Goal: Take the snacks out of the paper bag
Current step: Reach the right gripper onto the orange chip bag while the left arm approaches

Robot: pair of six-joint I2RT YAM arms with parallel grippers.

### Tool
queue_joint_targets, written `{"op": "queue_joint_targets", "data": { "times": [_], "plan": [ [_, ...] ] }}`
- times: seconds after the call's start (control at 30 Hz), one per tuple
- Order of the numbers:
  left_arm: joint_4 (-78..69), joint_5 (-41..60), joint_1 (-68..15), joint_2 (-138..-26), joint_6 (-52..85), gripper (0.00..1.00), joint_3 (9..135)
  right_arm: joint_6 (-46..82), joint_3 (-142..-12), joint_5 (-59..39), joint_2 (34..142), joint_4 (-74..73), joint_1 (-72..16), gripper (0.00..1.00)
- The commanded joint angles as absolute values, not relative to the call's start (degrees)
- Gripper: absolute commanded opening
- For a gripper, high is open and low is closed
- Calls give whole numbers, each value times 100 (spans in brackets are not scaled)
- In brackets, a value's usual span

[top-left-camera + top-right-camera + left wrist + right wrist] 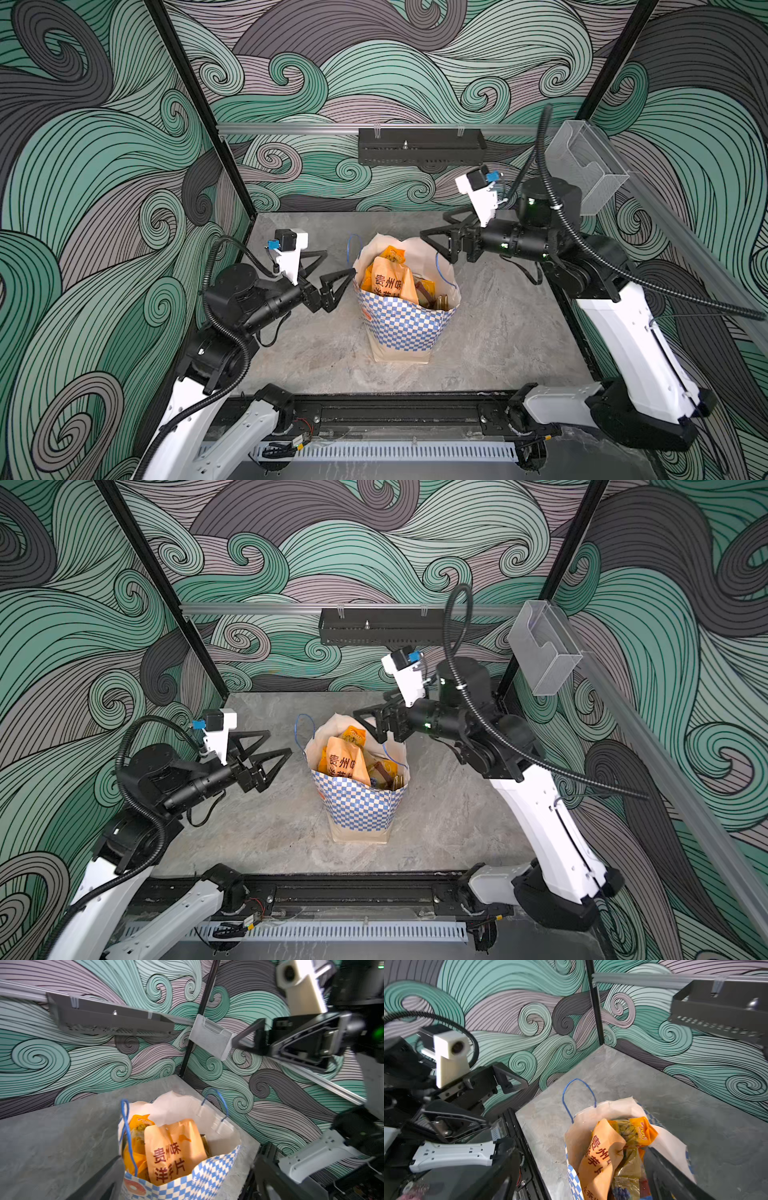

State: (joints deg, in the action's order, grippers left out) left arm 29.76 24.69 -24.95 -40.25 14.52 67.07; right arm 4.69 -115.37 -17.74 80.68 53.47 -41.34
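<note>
While snacks (pixel 390 282) fill the upright paper bag (pixel 405 328), the left gripper (pixel 340 261) gapes empty at its nine o'clock, the right gripper (pixel 432 226) likewise at one o'clock.

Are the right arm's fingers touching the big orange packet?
Apart. In a top view, white bag lining shows between the right fingers and the orange packet.

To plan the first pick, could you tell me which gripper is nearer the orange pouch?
Right, apparently: right gripper hovers over the rim of the paper bag, above the orange pouch; left gripper sits outside the bag's left side.
</note>
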Motion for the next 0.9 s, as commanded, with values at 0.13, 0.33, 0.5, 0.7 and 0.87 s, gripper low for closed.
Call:
{"op": "queue_joint_targets", "data": {
  "times": [0.13,0.33,0.5,0.7,0.87],
  "plan": [
    [5496,2582,-2891,-4249,653,99,7641,-140,-12803,-443,9603,7316,-4841,93],
    [6651,2644,-2944,-4528,-364,99,8164,-87,-12682,-46,10187,7436,-4834,94],
    [6776,2568,-2983,-4515,-612,99,8130,29,-12395,24,10542,7450,-4829,92],
    [6713,2486,-3110,-4530,-785,99,8051,253,-12090,-441,10856,7440,-4841,85],
    [6361,2585,-3120,-4512,-844,99,7878,342,-11774,-688,10980,7215,-4841,74]
  ]
}}
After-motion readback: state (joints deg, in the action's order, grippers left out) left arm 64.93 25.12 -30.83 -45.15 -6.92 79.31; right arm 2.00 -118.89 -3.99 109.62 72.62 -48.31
